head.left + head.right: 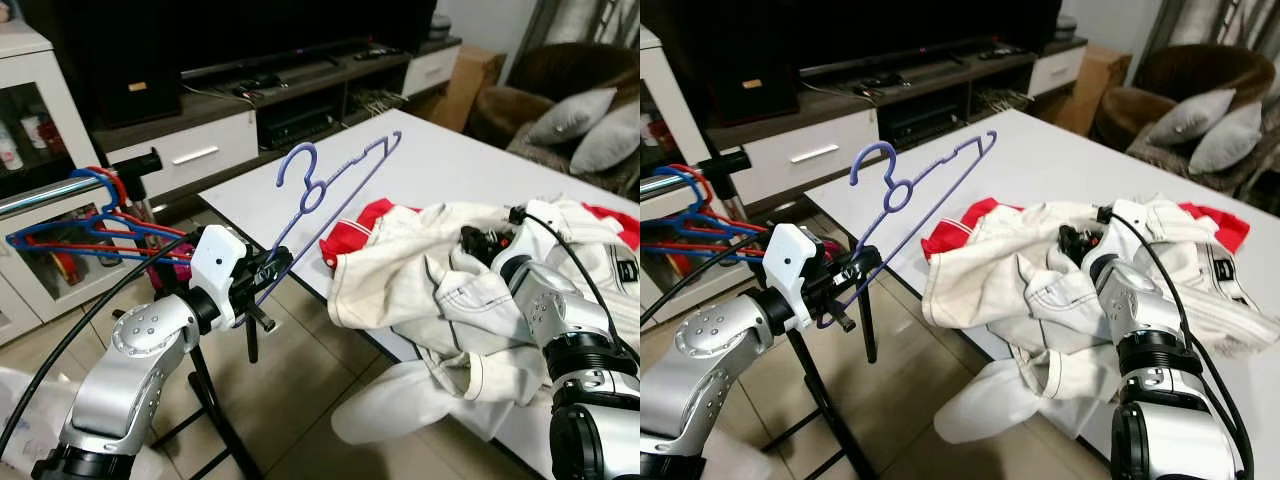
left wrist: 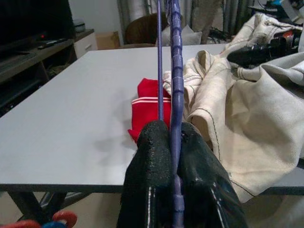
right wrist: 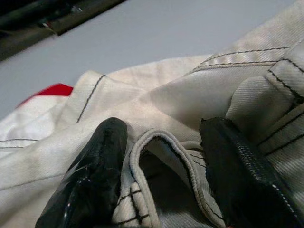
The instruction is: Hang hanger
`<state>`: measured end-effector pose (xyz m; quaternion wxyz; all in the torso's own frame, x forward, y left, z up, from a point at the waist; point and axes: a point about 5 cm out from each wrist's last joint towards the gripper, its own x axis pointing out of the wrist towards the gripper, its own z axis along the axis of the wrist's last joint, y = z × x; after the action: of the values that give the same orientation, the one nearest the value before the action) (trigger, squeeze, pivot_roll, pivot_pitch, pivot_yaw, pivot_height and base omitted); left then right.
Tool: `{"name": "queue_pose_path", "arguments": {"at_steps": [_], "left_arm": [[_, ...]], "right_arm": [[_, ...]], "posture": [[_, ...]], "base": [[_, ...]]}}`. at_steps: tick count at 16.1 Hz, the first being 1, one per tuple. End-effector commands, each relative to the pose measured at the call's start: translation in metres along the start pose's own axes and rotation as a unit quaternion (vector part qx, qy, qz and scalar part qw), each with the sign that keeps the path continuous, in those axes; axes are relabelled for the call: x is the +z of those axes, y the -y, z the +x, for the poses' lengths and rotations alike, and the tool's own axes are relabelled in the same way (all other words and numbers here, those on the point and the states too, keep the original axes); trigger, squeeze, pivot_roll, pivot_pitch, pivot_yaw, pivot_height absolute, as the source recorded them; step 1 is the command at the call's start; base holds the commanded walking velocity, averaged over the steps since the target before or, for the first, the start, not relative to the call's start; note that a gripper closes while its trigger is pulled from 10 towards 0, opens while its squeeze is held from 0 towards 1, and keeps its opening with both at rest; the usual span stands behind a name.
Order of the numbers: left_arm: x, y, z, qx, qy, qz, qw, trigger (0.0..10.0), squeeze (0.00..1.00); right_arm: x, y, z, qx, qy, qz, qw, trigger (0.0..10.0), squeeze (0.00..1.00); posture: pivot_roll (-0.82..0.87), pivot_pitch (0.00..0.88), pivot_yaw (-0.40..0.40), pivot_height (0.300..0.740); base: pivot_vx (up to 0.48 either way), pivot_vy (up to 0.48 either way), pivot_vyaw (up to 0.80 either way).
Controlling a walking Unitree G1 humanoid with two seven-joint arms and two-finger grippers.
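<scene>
Left gripper [image 1: 268, 272] clamps the purple hanger [image 1: 330, 185] off the table's [image 1: 450, 150] near-left corner; recommend keeping its hook upright toward the rail [image 1: 60, 190], while right gripper [image 3: 164, 166] stands parted in the cream garment [image 1: 430, 270].

White table [image 1: 450, 160], cream jacket [image 1: 420, 290] heaped on it, red garment [image 1: 345, 245] underneath

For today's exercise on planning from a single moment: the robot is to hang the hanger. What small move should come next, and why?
Probably swing the left end effector toward the robot's left, carrying the purple hanger to the rail. It is shut on the hanger's lower end, the hook points up over the table edge, and the rail with its red and blue hangers lies further left. The right end effector rests in the white garment.
</scene>
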<state>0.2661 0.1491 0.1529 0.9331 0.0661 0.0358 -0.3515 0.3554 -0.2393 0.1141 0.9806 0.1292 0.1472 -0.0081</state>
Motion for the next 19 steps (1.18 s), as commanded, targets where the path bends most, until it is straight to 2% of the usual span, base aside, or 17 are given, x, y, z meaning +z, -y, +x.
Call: {"name": "queue_pose_path", "arguments": {"at_steps": [1,2,3,4,6,7,8,9,10,11,12,13,14,16,19], "left_arm": [[0.007,-0.002,0.004,-0.001,0.010,0.004,1.000,10.0,0.00],[0.009,-0.003,0.004,0.002,0.013,-0.001,1.000,10.0,0.00],[0.010,-0.002,0.004,0.003,0.016,-0.003,1.000,10.0,0.00],[0.012,0.001,0.006,-0.001,0.022,-0.010,1.000,10.0,0.00],[0.012,0.004,0.007,0.001,0.026,-0.014,1.000,10.0,0.00],[0.011,0.005,0.010,0.020,0.030,-0.024,0.999,10.0,0.00],[0.012,0.006,0.012,0.039,0.037,-0.033,0.998,10.0,0.00],[0.012,0.006,0.013,0.044,0.039,-0.035,0.998,10.0,0.00],[0.012,0.008,0.013,0.052,0.040,-0.034,0.997,10.0,0.00],[0.014,0.012,0.012,0.054,0.048,-0.036,0.997,10.0,0.00],[0.016,0.013,0.011,0.060,0.056,-0.041,0.996,10.0,0.00],[0.022,0.013,0.010,0.078,0.075,-0.053,0.993,10.0,0.00],[0.026,0.014,0.010,0.090,0.086,-0.068,0.990,10.0,0.00],[0.033,0.017,0.011,0.082,0.104,-0.073,0.989,10.0,0.00],[0.037,0.021,0.010,0.071,0.114,-0.064,0.989,10.0,0.00]], "right_arm": [[0.017,0.000,-0.002,0.014,0.043,0.013,0.999,10.0,0.00],[0.050,-0.009,-0.008,0.046,0.113,0.014,0.992,10.0,0.00],[0.088,-0.020,-0.022,0.082,0.184,0.009,0.979,10.0,0.00],[0.139,-0.035,-0.055,0.128,0.275,-0.012,0.953,10.0,0.00],[0.157,-0.044,-0.076,0.146,0.310,-0.031,0.939,10.0,0.00],[0.158,-0.049,-0.091,0.148,0.323,-0.041,0.934,10.0,0.00],[0.147,-0.053,-0.103,0.136,0.309,-0.044,0.940,10.0,0.00],[0.142,-0.054,-0.107,0.130,0.301,-0.044,0.944,10.0,0.00],[0.128,-0.058,-0.117,0.120,0.290,-0.069,0.947,10.0,0.00],[0.105,-0.065,-0.126,0.104,0.268,-0.078,0.955,10.0,0.00],[0.093,-0.068,-0.130,0.095,0.262,-0.071,0.958,10.0,0.00],[0.073,-0.068,-0.140,0.061,0.261,-0.057,0.962,10.0,0.00],[0.066,-0.068,-0.151,0.027,0.274,-0.059,0.960,10.0,0.00],[0.070,-0.074,-0.162,0.024,0.295,-0.071,0.953,10.0,0.00],[0.067,-0.076,-0.164,0.020,0.291,-0.066,0.954,10.0,0.00]], "posture": [[0.04,0.000,0.023,0.740],[0.05,0.000,0.020,0.740],[0.05,0.000,0.021,0.740],[0.05,0.000,0.024,0.740],[0.04,0.000,0.028,0.740],[0.03,0.000,0.030,0.740],[0.03,0.000,0.029,0.740],[0.03,0.000,0.029,0.740],[0.03,0.000,0.025,0.740],[0.02,0.000,0.025,0.740],[0.02,0.000,0.025,0.740],[0.02,0.000,0.026,0.740],[0.02,0.000,0.028,0.740],[0.01,0.000,0.038,0.740],[0.01,0.000,0.035,0.740]], "base": [[0.000,0.000,0.00],[0.000,0.000,0.00],[0.000,0.000,0.00],[0.000,0.000,0.00],[0.000,0.000,0.00],[0.000,0.000,0.00],[0.000,0.000,0.00],[0.000,0.000,0.00],[0.000,0.000,0.00],[0.000,0.000,-0.79],[0.000,0.000,-0.79],[0.000,0.000,-0.79],[0.000,0.000,-0.80],[0.000,0.000,-0.80],[0.000,0.000,-0.80]]}}
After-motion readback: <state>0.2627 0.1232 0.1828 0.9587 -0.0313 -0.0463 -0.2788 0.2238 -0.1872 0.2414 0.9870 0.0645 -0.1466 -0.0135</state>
